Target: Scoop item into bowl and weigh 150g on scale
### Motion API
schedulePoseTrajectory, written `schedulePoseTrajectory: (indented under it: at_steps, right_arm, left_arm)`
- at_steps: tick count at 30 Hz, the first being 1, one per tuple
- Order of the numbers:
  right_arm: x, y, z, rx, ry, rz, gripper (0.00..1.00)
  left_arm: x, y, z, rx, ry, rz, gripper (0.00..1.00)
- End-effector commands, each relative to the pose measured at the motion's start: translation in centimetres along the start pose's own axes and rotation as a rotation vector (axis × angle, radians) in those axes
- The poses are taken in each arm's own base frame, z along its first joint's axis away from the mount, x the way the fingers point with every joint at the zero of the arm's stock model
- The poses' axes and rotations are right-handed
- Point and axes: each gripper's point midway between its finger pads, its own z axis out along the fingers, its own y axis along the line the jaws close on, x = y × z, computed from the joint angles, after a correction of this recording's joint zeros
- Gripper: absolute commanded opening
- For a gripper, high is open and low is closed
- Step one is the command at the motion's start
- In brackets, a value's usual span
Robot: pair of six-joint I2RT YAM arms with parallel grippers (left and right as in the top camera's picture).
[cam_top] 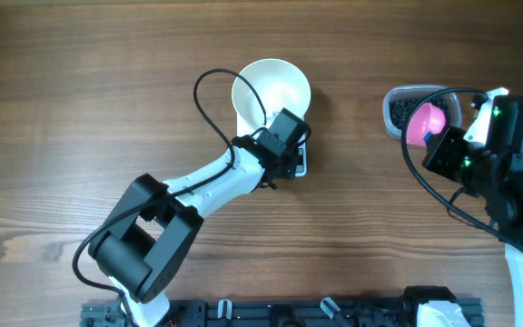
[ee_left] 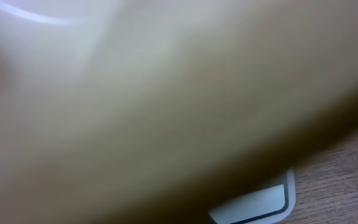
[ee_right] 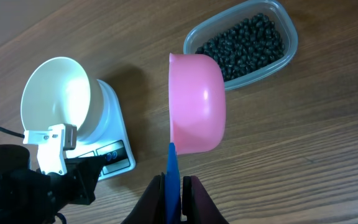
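A: Now, logging positions. Found the item [ee_right: 247, 43], small black beads, heaped in the clear tub [ee_right: 289, 32] at far right. Located the bowl [cam_top: 271, 86] on the scale [ee_right: 114, 146], left of the tub and well apart from it. Saw nothing dark inside the bowl. Cannot read the display.

B: Agreed. Recorded the right gripper [ee_right: 175, 188] as clamped on the blue handle [ee_right: 172, 165] of the pink scoop [ee_right: 196, 102]. Noted the scoop hanging at the near edge of the tub, rounded back toward the wrist camera. Cannot tell whether loaded.

A: And the left gripper [cam_top: 289, 136]?

B: Closed, apparently down at the front of the scale. Got only a blur of white bowl from its own camera. Judged as working the scale's buttons, not scooping.

A: Deciding relation for the coming move?

B: Put the bowl to the left of the scoop, across bare wood, with the beads just beside the cup. Took the handle's long axis as running near to far, cup at the far end. Would expect a short dip into the tub if empty, then a carry leftward to the bowl's mouth. Counted the left arm as nearer the bowl but occupied, so left the scooping to the right.
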Motion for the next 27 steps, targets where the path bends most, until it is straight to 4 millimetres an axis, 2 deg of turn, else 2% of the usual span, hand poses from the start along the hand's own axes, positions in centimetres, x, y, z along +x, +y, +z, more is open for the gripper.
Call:
schedulePoseTrajectory:
  at_steps: [1,5,7,10,14,19,24,27]
  right_arm:
    - [-0.6,-0.2,-0.2,0.018,-0.019,-0.018,0.04]
    - [-0.6,-0.3,-0.2,0.021,-0.021,-0.017,0.04]
    - [-0.7,-0.5,-0.3,0.031,-0.025,-0.017,0.04]
    - [-0.8,-0.5,-0.3,0.034,-0.028,-0.018,0.04]
    - [-0.8,-0.5,-0.3,0.033,-0.030,-0.018,0.04]
    - [-0.9,-0.6,-0.3,0.040,-0.032,-0.019,0.04]
    - [-0.8,-0.6,-0.3,0.041,-0.031,-0.019,0.04]
    - [-0.8,-0.6,-0.3,0.041,-0.029,-0.019,0.04]
  left_arm:
    - [2.2,1.6,2.0,-0.081,0.064,-0.005,0.04]
    - [1.9,1.7,1.2,-0.083,0.058,-0.004,0.04]
    - [1.4,1.4,-0.1,-0.065,0.043,-0.007,0.04]
    - [-0.1,0.9,-3.1,-0.031,-0.014,-0.015,0.04]
    - [-1.9,0.2,-8.5,0.041,-0.108,0.019,0.04]
    - [-2.4,0.5,-14.2,0.087,-0.189,0.072,0.04]
    - [-2.7,2.2,-18.1,0.097,-0.252,0.159,0.04]
    - [-2.0,3.4,-19.0,0.105,-0.233,0.251,0.04]
